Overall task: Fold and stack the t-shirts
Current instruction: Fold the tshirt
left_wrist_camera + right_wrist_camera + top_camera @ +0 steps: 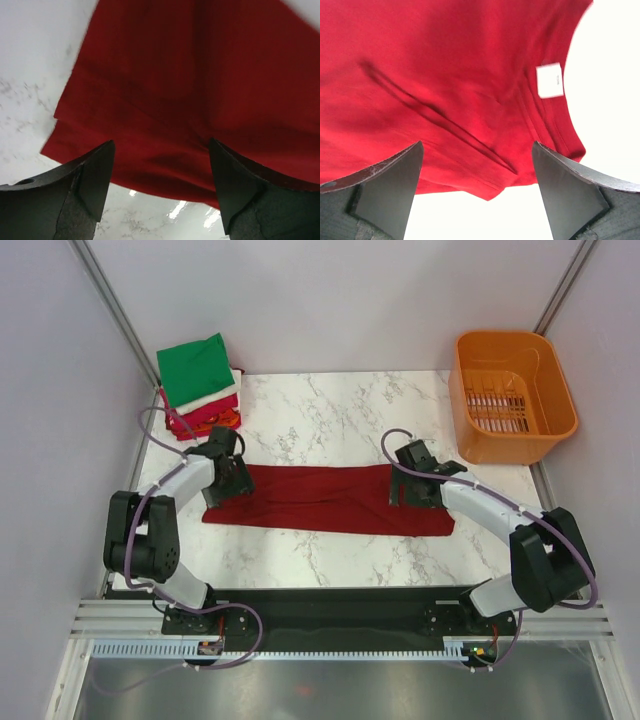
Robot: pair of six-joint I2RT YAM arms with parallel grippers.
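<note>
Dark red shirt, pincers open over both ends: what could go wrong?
The left pincer sits over layered edges of the dark red shirt; closing may catch only the top layer. A diagonal crease runs under the right pincer and could get folded in. The folded stack lies close beyond the left pincer; a swing might knock it.

1 orange slatted basket stands at the far right corner of the white marble table, with pale walls on 3 sides.
</note>
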